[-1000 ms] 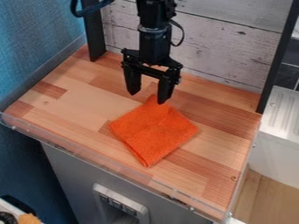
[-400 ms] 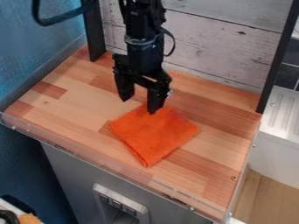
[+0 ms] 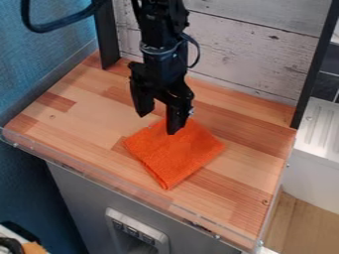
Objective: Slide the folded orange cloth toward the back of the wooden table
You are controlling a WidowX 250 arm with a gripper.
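The gripper (image 3: pixel 158 124), fingers spread, is at the orange cloth's (image 3: pixel 177 158) 11 o'clock edge, apparently for alignment. Pinching calls for straddling fabric.

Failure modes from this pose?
Weak pinch: the open gripper has one finger over the orange cloth's far corner, the other over the wooden counter; closing might catch little fabric.
Unfolding: the cloth looks folded, so lifting by one corner could spill its layers.
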